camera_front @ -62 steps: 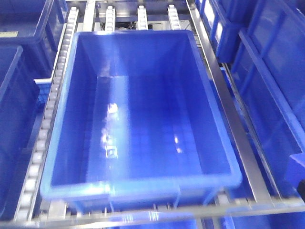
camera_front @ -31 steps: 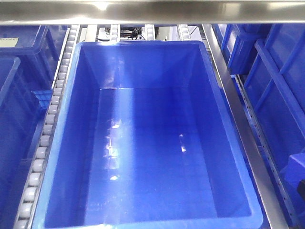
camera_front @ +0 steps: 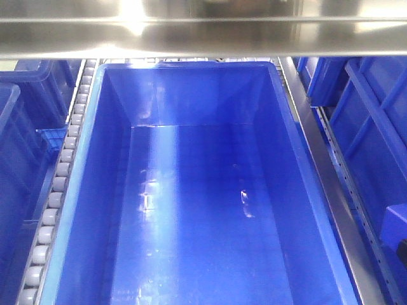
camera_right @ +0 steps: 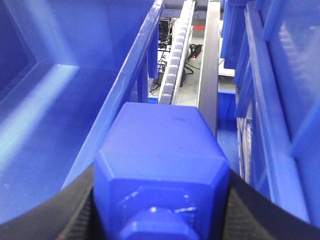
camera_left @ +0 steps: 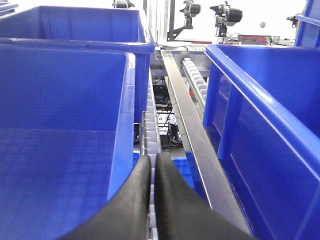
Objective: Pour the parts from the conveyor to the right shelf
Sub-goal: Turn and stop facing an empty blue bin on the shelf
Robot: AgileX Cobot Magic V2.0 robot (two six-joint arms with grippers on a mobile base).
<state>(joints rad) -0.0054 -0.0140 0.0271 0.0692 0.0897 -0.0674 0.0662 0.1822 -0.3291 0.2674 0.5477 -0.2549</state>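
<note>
2 black fingers (camera_left: 132,200) of the left gripper (camera_left: 152,160) lie almost together, with only a thin slit between their tips and nothing in it. To the left of this gripper sits a deep blue bin (camera_left: 65,150), its near wall just beside the left finger, and a second bin (camera_left: 75,25) stands beyond it. Straight ahead of the fingertips runs a roller track (camera_left: 150,107) of the shelf (camera_left: 187,125), whose flat steel rail lies just to the right. Further right of the gripper rises the side wall of a neighbouring bin (camera_left: 260,130).

The front view is filled by 1 large bin (camera_front: 114,159), glossy, with light glinting on its floor. A row of grey rollers (camera_front: 60,184) runs along its left rim. A steel beam (camera_front: 203,32) crosses above its far end, and a steel side rail (camera_front: 324,171) follows its right rim.

The right gripper (camera_right: 161,176) is clamped on the blue block (camera_right: 160,135), with 1 dark finger (camera_right: 80,220) pressed against each side. The block's short round knob (camera_right: 150,230) faces the wrist camera. To the left of this gripper opens the inside of an open bin (camera_right: 50,100), whose right rim passes behind the block. Ahead of the gripper run more rollers (camera_right: 175,65) and a grey rail (camera_right: 210,60). To its right stand further bins (camera_right: 280,100).
</note>
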